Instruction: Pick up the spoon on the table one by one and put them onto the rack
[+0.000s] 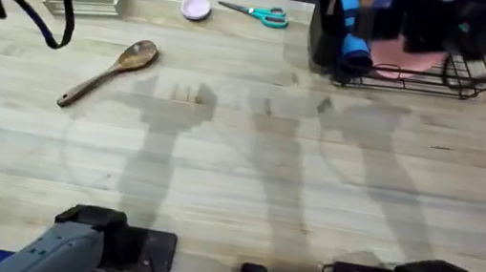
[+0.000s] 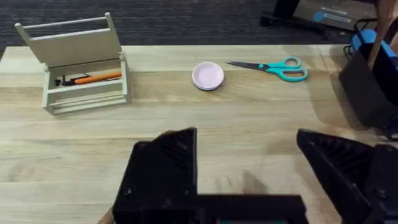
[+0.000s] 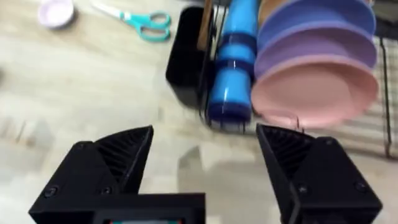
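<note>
A: Where is the brown wooden spoon (image 1: 110, 72)?

B: It lies flat on the pale wooden table (image 1: 247, 175), on the left side, far from the black wire rack (image 1: 445, 77) with its pink plates.

A: Are the grippers holding anything?

B: No. The left gripper (image 2: 249, 165) has its black fingers wide apart and empty. The right gripper (image 3: 205, 158) is wide apart and empty too, near the rack.

A: So what comes next?

B: I think the left one must go down and grab the handle.

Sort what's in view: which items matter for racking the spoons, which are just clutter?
Job:
spoon lying on the table
rack
black caddy at the rack's end

Clutter:
scissors
small pink dish
beige box holding an orange pen
plates and blue bottle in the rack
</note>
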